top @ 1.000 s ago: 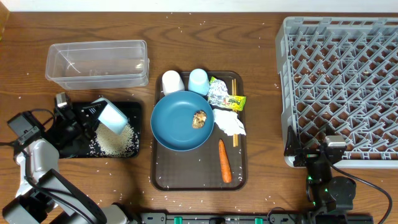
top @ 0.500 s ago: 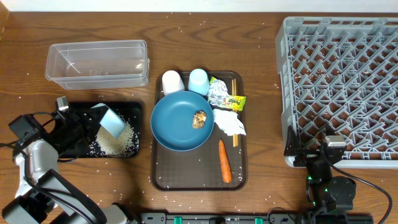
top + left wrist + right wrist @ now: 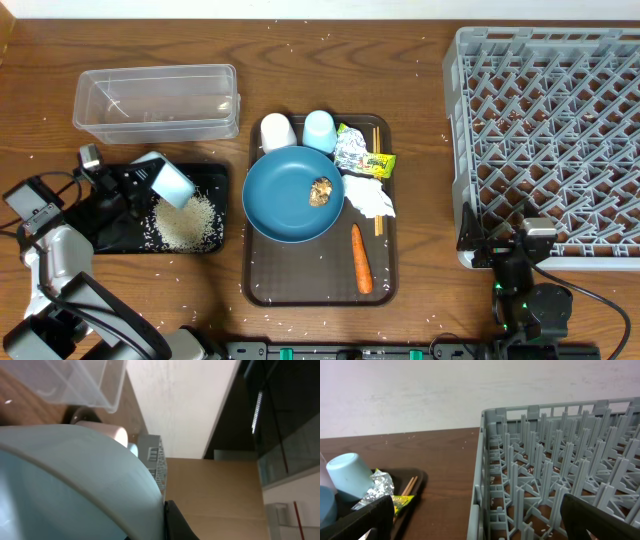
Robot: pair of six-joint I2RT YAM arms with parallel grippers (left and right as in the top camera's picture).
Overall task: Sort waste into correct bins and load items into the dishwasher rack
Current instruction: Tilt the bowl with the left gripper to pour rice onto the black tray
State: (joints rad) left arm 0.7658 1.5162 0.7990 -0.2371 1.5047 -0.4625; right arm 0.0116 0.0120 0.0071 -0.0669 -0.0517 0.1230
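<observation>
My left gripper (image 3: 155, 178) is shut on the rim of the small light-blue bowl (image 3: 173, 181), holding it tilted above the black tray (image 3: 120, 240). A heap of white rice (image 3: 187, 222) lies in that tray. In the left wrist view the bowl (image 3: 75, 485) fills the picture beside one dark finger (image 3: 175, 522). The dark-blue dish (image 3: 285, 200) holds a brown food lump (image 3: 321, 191). My right gripper (image 3: 520, 245) stands open and empty at the front edge of the grey dishwasher rack (image 3: 548, 130).
The brown serving tray (image 3: 300, 290) also carries a white cup (image 3: 277, 131), light-blue cup (image 3: 319, 129), foil ball (image 3: 352, 150), yellow-green packet (image 3: 379, 163), tissue (image 3: 370, 196), carrot (image 3: 361, 258) and chopsticks (image 3: 376, 140). A clear tub (image 3: 157, 100) stands behind the black tray.
The left gripper has moved the bowl slightly to the left. The right arm has not moved.
</observation>
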